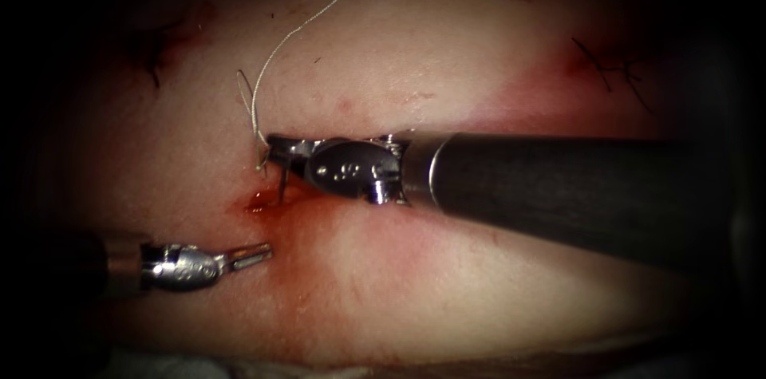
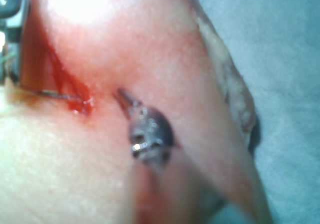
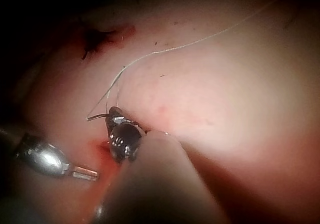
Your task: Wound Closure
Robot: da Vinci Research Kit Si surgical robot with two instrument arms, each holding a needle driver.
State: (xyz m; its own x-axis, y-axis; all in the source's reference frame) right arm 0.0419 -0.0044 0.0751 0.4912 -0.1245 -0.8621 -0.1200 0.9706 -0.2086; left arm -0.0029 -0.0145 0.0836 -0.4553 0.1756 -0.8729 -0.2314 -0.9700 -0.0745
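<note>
The cut (image 1: 319,195) runs as a red crease across the tissue (image 1: 447,44), with red fluid (image 1: 259,205) pooled at its left end. My right tool (image 1: 275,148) comes in from the right, its jaws shut on the needle (image 1: 282,183) near the tail where the thread joins. The needle hangs down from the jaws and its point goes into the tissue at the fluid. White thread (image 1: 279,44) loops up and away from the jaws. My left tool (image 1: 257,254) hovers below and left of the cut, jaws slightly open and holding nothing. The left wrist view shows the left tool (image 2: 126,98) next to the needle (image 2: 55,94).
Dark older stitches sit at the upper left (image 1: 155,48) and upper right (image 1: 614,68) of the tissue. The right tool's thick shaft (image 1: 558,187) lies over the right half of the cut. A pale cloth (image 2: 285,59) lies beyond the tissue's edge.
</note>
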